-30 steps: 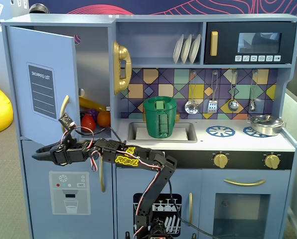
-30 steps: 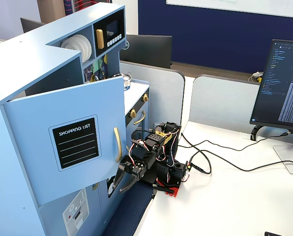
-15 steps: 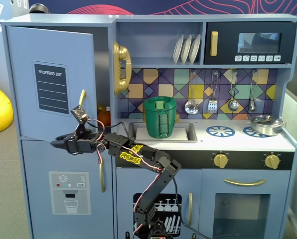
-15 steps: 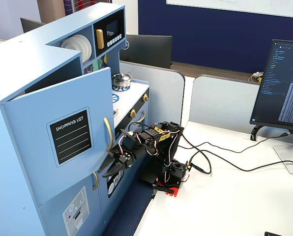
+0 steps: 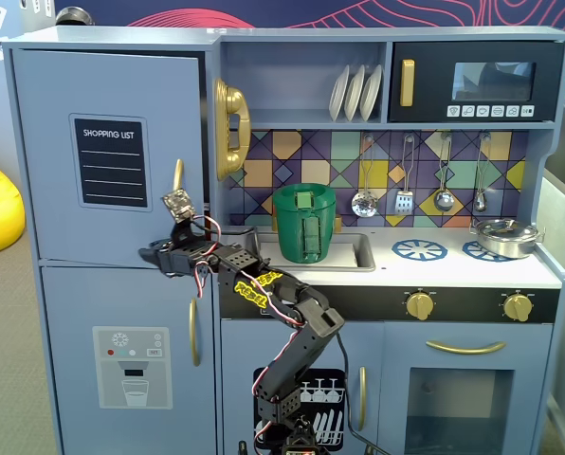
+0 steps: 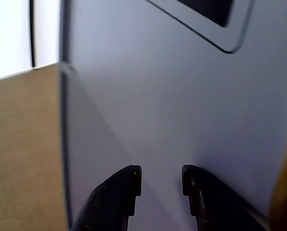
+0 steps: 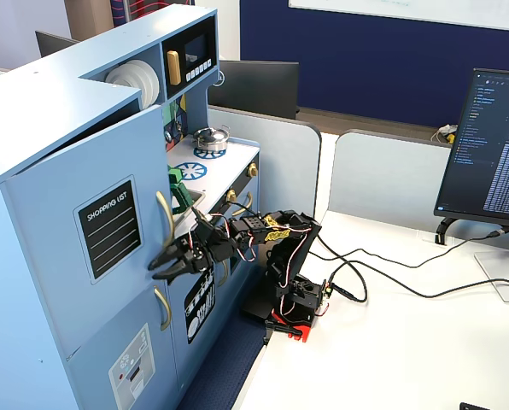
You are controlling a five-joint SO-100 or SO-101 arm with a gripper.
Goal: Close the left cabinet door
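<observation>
Pressing near the left cabinet door, top left of the toy kitchen and slightly ajar, the gripper is closed, empty; final push remains.

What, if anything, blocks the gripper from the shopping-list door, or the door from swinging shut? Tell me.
Nothing visible. The gripper sits right at the left cabinet door, below its gold handle, with only bare blue panel ahead of the closed fingers in the wrist view. The door is slightly ajar, and nothing shows in the gap.

Light-blue left cabinet door, black panel
</observation>
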